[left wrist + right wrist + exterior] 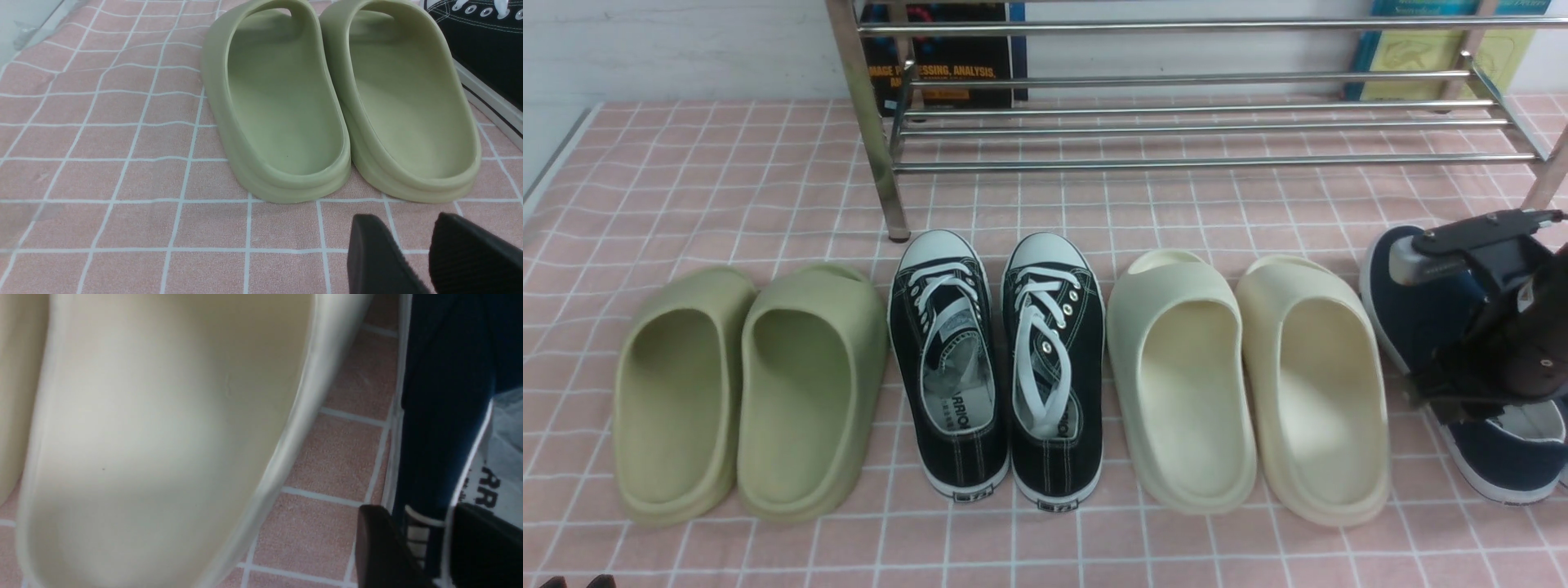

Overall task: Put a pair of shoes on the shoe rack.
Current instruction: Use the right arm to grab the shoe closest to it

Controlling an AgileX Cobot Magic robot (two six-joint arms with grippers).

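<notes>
One pink checked surface (686, 180) carries everything. At its far side stands one chrome shoe rack (1176, 126), with five thin horizontal bars in view and no shoe on any of them.

In front of the rack the shoes stand in a single row, toes toward it. There are four foam slides:
- two green slides (813, 392) at the robot's left, touching each other
- two cream slides (1176, 384) to the right of centre, also touching each other

Between these pairs stand two black lace-up sneakers (947, 359) with white toe caps. At the right end of the row, just beside the cream pair, one navy shoe (1421, 318) is in view. It rests on the surface, close to the rack.

Two books lean behind the rack, a dark one (947, 65) and a blue-and-yellow one (1413, 49).

There are two pincers. The right pincer (425, 522) straddles the navy shoe's left side wall, one finger outside against the sole and one inside over the lining. I cannot tell whether it grips. The left pincer (408, 228) is released and holds nothing. It hovers near the heels of the green slides, with bare cloth between its fingers.
</notes>
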